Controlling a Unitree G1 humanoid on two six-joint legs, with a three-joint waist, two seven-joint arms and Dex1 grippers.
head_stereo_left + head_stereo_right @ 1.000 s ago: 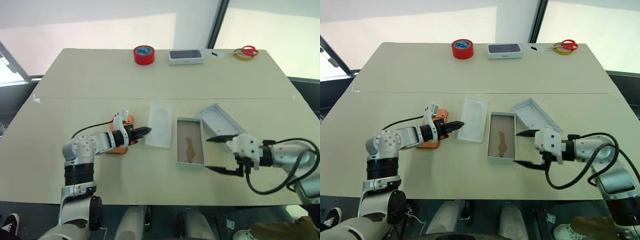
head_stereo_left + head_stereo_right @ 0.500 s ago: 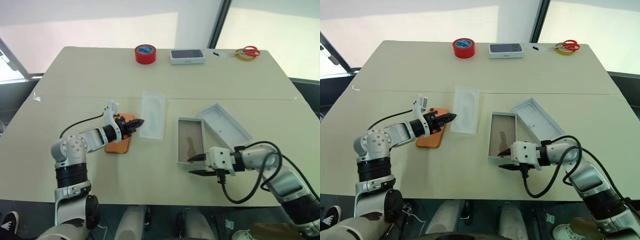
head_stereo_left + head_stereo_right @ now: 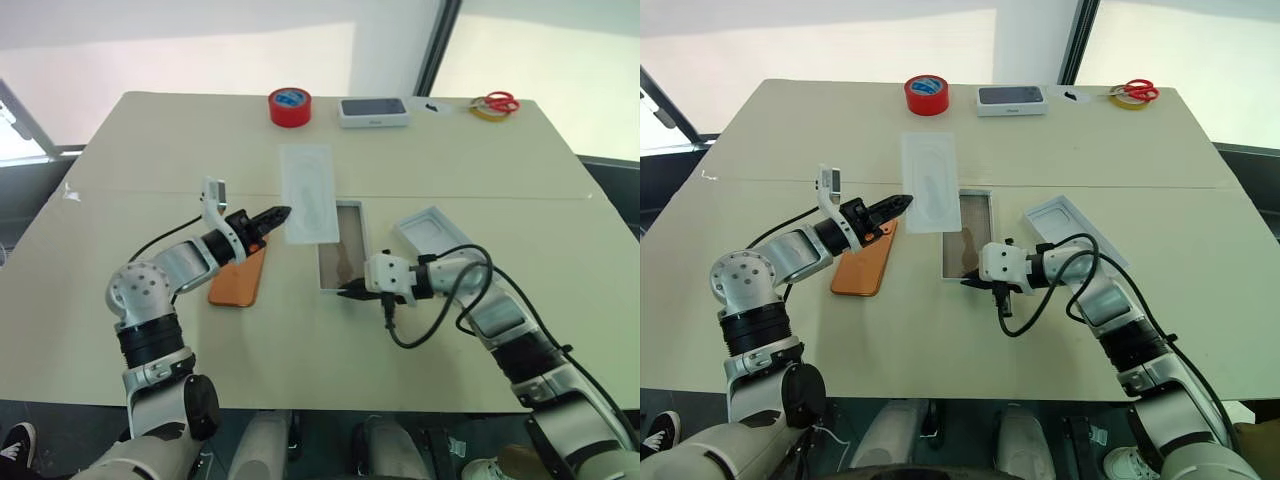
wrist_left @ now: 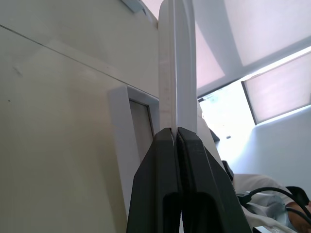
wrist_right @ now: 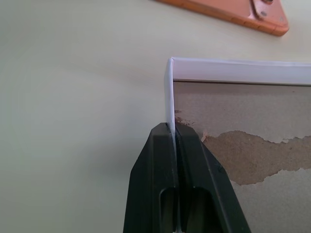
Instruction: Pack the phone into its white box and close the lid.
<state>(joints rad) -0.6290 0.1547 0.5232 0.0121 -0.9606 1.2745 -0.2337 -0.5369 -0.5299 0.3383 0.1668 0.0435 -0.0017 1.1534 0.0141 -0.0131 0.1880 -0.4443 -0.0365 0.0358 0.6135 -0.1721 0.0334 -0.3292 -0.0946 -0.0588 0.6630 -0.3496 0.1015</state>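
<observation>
Right gripper (image 3: 352, 292) pinches the near wall of the white box (image 3: 338, 246); best held firm and low so the tray stays flat for loading. Left of the box lies the phone (image 3: 239, 279), flat, long axis near-to-far, camera end far. Left gripper (image 3: 283, 212) clamps the liner (image 3: 309, 192), lifted just beyond the box. Lid (image 3: 440, 233) sits right of the box.

Orange phone (image 3: 866, 265) flat on the desk (image 3: 790, 150), camera cluster at its far end; shallow white box (image 3: 966, 240) open just right of it, brown floor exposed, liner (image 3: 930, 183) lifted out above; white lid (image 3: 1072, 226) lies interior-up, further right.
</observation>
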